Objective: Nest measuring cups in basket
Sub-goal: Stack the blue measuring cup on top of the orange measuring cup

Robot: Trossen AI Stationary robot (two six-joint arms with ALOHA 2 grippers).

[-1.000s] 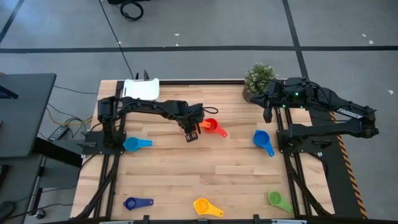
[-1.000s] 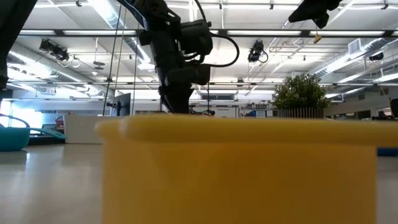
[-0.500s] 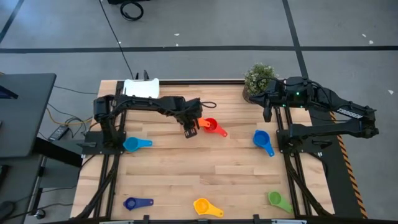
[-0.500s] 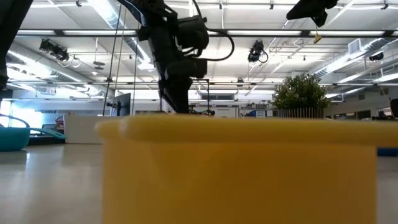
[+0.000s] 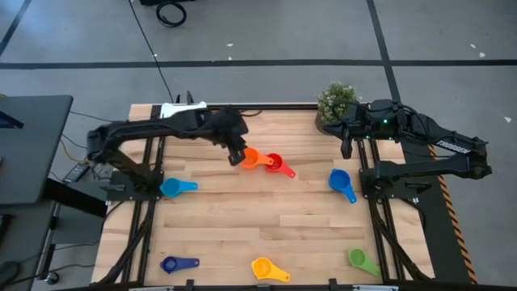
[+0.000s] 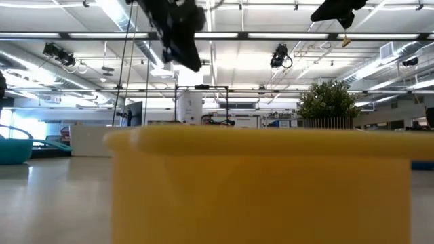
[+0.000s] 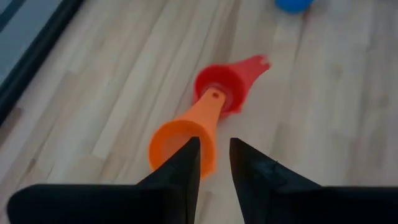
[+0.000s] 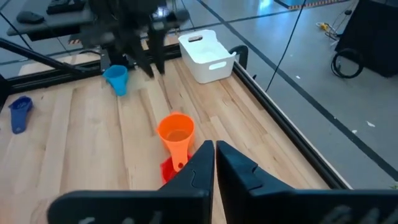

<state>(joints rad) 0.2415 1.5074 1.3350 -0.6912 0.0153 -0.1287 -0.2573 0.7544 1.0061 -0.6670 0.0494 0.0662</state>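
The orange measuring cup [image 5: 250, 158] looks light, stiff and slick; its rim is the best hold. The left gripper [image 5: 235, 153] hovers released above it, the right gripper [image 5: 348, 148] clenched.

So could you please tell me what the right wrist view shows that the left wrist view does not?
Only the right wrist view shows the white basket, the light blue cup, the dark blue cup and the left gripper from outside. Only the left wrist view shows a blue cup at its edge. Both share the orange cup with its handle resting on the red cup, on the wooden table.
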